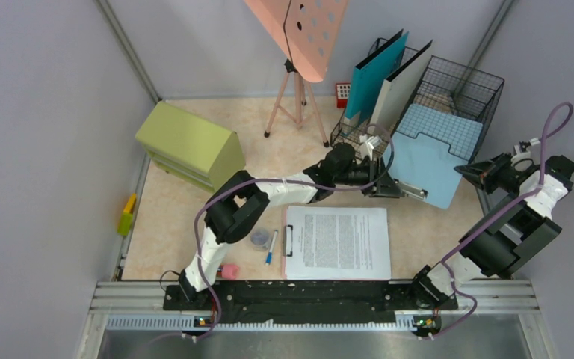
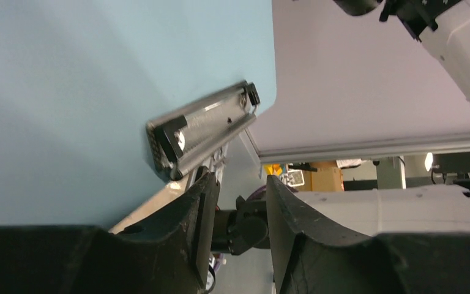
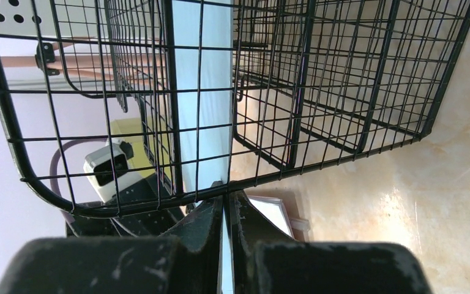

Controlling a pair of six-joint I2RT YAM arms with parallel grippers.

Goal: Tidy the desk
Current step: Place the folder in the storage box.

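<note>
The desk [image 1: 172,224] is a beige marbled tabletop. A light blue clipboard [image 1: 433,157] leans out of a black wire basket [image 1: 493,78], its metal clip [image 2: 205,125] at the lower end. My left gripper [image 1: 389,187] is open right beside that clip, and nothing lies between its jaws [image 2: 242,184]. My right gripper [image 1: 465,170] is at the clipboard's right edge. In the right wrist view it [image 3: 226,199] is shut, its tips against the basket's rim [image 3: 318,168], with only a thin pale sliver between the fingers.
A clipboard with a printed sheet [image 1: 336,241] lies at the front centre. A pen [image 1: 270,247], a small round lid [image 1: 259,238] and a pink eraser [image 1: 229,271] lie left of it. A green cabinet [image 1: 190,146], a pink music stand [image 1: 299,30] and a folder rack [image 1: 377,82] stand behind.
</note>
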